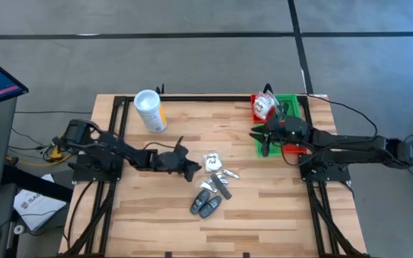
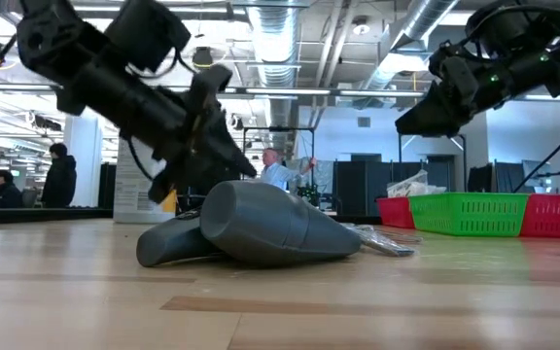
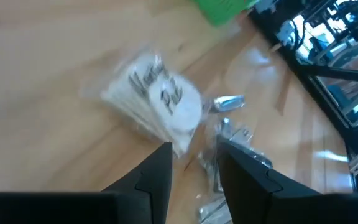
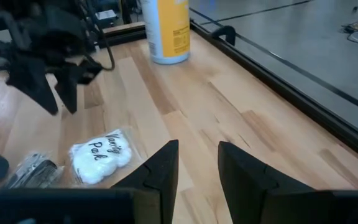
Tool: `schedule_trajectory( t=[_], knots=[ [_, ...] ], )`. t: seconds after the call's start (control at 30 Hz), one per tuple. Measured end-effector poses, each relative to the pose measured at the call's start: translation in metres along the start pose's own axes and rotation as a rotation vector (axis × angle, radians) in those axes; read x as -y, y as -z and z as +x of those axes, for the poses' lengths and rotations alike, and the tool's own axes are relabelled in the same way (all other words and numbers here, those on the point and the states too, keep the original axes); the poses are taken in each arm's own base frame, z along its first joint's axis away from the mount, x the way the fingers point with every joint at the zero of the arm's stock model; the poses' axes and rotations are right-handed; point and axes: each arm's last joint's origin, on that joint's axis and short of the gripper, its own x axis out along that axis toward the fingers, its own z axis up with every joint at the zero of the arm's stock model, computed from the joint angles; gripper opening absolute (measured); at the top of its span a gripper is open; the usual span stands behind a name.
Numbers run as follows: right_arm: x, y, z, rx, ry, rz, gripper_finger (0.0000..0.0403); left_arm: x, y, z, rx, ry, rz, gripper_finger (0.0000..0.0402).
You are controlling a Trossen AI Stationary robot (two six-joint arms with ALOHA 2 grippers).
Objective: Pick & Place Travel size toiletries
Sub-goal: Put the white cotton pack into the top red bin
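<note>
"Vanity Pak" handwriting on clear-wrapped white packet (image 4: 99, 156) near yellow-labelled canister (image 4: 165, 30)

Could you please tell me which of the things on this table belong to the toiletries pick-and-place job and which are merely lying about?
Part of the job:
- white vanity pack packet
- clear-wrapped small packets
- dark grey tubes
- packet already in the red bin
- green bin
- left gripper, open, beside the pile
- right gripper, open, empty, by the bins

Just lying about:
- white canister with yellow label
</note>
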Motion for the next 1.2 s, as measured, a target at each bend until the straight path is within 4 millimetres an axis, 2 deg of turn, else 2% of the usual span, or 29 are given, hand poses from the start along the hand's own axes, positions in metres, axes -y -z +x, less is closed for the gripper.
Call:
schedule_trajectory(
  t=[0.2,0.67,1.2],
  knots=[
    [-0.005,0.000,0.000,0.004,-0.025,-0.009,0.0104,-0.012,0.013,0.012,-0.045,-0.038,-0.080,0.0122],
    [-0.012,0.000,0.000,0.009,-0.062,-0.026,0.0104,-0.016,0.005,0.016,-0.007,-0.030,-0.162,0.0122],
    [-0.012,0.000,0.000,0.008,-0.062,-0.033,0.0104,-0.016,0.005,0.016,0.008,-0.040,-0.209,0.0122]
  ],
)
